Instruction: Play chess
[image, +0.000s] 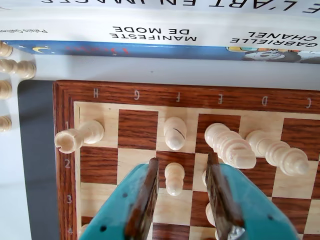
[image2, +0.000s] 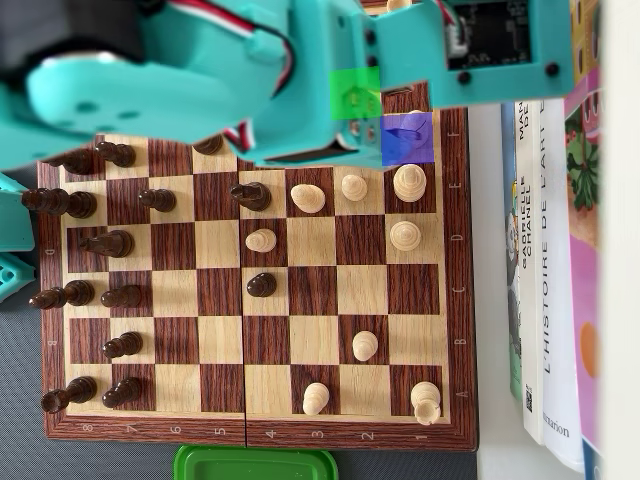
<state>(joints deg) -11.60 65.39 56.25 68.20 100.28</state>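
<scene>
In the wrist view my gripper (image: 183, 163) hangs open over the wooden chessboard (image: 64, 165). A white pawn (image: 174, 178) stands on a dark square between the two brown pads (image: 146, 196), touching neither. Another white pawn (image: 205, 177) is half hidden behind the right finger. On the first rank stand a white rook (image: 80, 137), a bishop (image: 175, 132) and two tall white pieces (image: 230, 145). In the overhead view the teal arm (image2: 200, 80) covers the chessboard's (image2: 460, 300) top edge and hides the gripper. Dark pieces (image2: 110, 243) line the left, white pieces (image2: 405, 235) the right.
Books (image: 150, 30) lie just past the board's first rank, and show at the right of the overhead view as books (image2: 545, 250). Several white pieces (image: 15, 67) stand off the board at the wrist view's left. A green lid (image2: 255, 463) lies below the board.
</scene>
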